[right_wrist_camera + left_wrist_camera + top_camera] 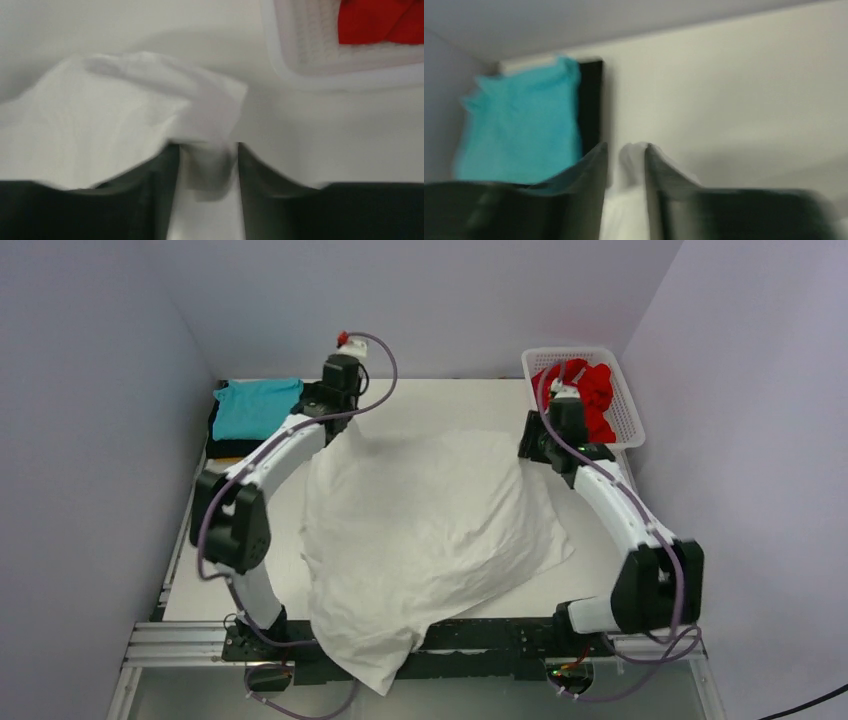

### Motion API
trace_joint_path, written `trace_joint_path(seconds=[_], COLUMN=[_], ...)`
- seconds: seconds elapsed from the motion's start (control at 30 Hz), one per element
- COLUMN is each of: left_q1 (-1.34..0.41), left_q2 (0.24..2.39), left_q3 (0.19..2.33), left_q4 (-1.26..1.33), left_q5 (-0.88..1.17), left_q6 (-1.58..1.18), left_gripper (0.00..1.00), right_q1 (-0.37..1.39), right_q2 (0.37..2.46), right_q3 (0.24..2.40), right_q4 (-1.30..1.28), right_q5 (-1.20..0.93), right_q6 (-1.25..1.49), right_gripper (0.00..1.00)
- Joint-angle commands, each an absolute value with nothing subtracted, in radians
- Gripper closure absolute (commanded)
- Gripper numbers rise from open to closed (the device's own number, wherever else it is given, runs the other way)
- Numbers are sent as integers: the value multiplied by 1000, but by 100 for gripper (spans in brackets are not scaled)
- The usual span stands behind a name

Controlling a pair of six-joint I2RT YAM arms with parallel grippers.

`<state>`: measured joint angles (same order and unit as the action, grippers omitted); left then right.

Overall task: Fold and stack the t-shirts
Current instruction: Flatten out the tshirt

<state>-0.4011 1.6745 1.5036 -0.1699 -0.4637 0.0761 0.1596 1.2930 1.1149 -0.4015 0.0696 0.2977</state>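
Observation:
The large white t-shirt point(420, 530) lies spread over the middle of the table, its near corner hanging over the front edge. My left gripper point(335, 428) point(626, 147) is at its far left corner, jaws slightly parted, a slack fold of the white t-shirt point(624, 210) between the fingers. My right gripper point(530, 447) point(207, 145) is at the far right corner, jaws likewise parted, with loose cloth of the white t-shirt point(100, 125) lying in the gap. A folded teal t-shirt point(255, 405) point(519, 125) rests on a black t-shirt point(225, 447) point(591, 100) at the far left. The red t-shirt point(590, 390) point(380, 22) sits crumpled in the basket.
The white lattice basket point(630, 430) point(310, 65) stands at the far right corner, just beyond my right gripper. Walls close the table in on the left, back and right. An aluminium rail point(180, 645) runs along the front edge by the arm bases.

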Motion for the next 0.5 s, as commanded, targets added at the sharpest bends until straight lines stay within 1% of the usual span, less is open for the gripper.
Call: trace_joint_path(seconds=[0.0, 0.03, 0.07, 0.17, 0.23, 0.3, 0.4, 0.47], left_q1=[-389, -389, -389, -388, -389, -388, -392, -397], left_q2=[1864, 1917, 1959, 1989, 1947, 1887, 1762, 1631], left_q3=[1622, 1674, 1731, 1787, 1753, 1713, 1600, 1463], left_q4=[-214, -284, -339, -390, -377, -380, -363, -331], left_q5=[-434, -443, -454, -467, -440, -399, -329, -269], left_q6=[-114, -134, -149, -185, -196, -222, -279, -309], left_gripper=[32, 6, 1, 1, 1, 1, 0, 1], right_q1=[150, 151, 151, 158, 162, 165, 165, 164], right_q2=[1455, 1504, 1544, 1601, 1574, 1501, 1386, 1314], right_q3=[1053, 1066, 1086, 1142, 1130, 1096, 1021, 969], right_q4=[-134, -125, -131, -196, -200, -181, -146, -143], right_q5=[68, 70, 72, 104, 112, 103, 60, 16], right_q6=[279, 265, 253, 238, 244, 257, 292, 322], right_gripper=[25, 9, 2, 0, 0, 0, 0, 0])
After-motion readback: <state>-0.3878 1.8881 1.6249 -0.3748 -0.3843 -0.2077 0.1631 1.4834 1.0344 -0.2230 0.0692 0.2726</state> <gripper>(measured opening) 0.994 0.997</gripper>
